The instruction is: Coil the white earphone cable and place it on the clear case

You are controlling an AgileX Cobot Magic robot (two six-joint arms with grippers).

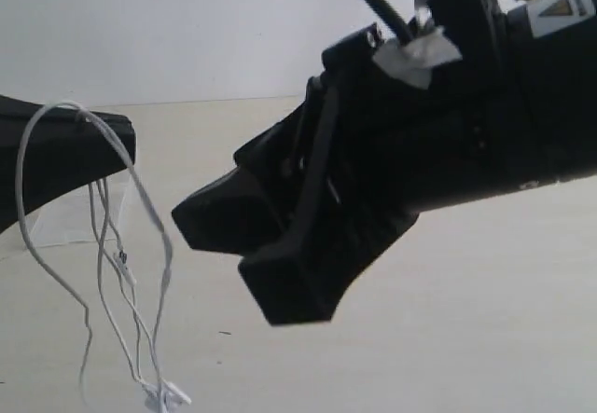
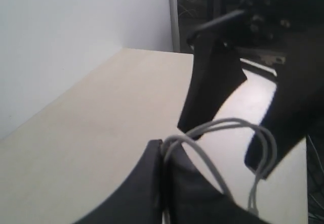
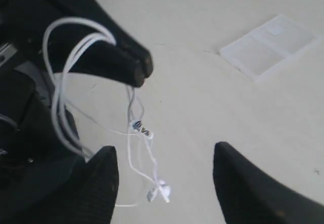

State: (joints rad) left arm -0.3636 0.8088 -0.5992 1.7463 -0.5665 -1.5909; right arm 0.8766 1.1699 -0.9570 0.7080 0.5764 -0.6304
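Two black grippers hang over the pale table (image 1: 448, 338), facing each other. The left gripper (image 1: 127, 144) has its jaws pressed tight together at the tip, pinching the white earphone cable (image 1: 168, 240). Several loops of the wire are draped over the top of that closed tip (you can count at least three strands side by side in the left wrist view), and the rest falls in long slack loops toward the table. The tiny inline piece (image 3: 139, 128) dangles partway down, and the earbuds (image 3: 159, 188) are bunched at the bottom of the hanging strands; whether they rest on the table or hang just above it, I cannot tell. The right gripper (image 1: 233, 254) sits near the left one, raised off the table, its two fingers spread well apart with nothing between them and no wire touching them. The clear case (image 3: 268, 44) lies flat on the table, well apart from the cable, with its small whitish label patch (image 3: 275, 30) facing up and nothing on it.
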